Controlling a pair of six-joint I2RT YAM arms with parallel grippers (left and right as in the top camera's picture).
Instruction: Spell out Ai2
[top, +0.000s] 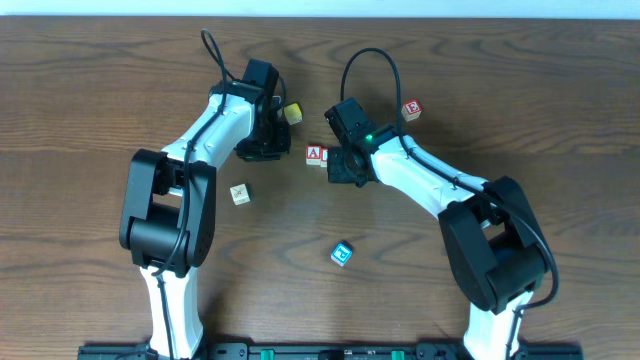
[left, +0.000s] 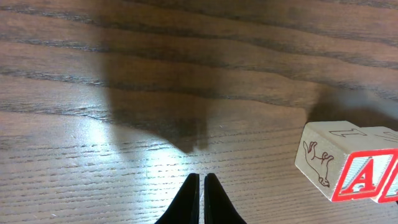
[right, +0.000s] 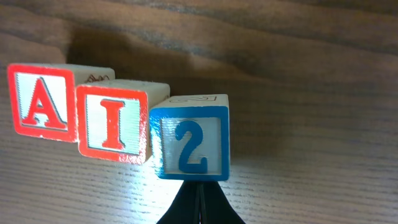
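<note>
Red-framed A block (right: 42, 102) and I block (right: 114, 124) stood side by side on the wooden surface (right: 298, 68) with the blue 2 block (right: 189, 142) closing the row, so the word read as complete, though the I sat a little forward of the A. The main risk, in my judgement, came from the right end effector (right: 199, 198): pinched closed and holding nothing, its tips lay directly before the 2 block's front face, touching or just short of it, I could not tell which. Any forward or sideways drift while backing out could twist the 2 or shove it into the I. The left end effector (left: 201, 182), also closed and empty, hung near the row's A end, with the A block to its right; a swing that way could knock it.
</note>
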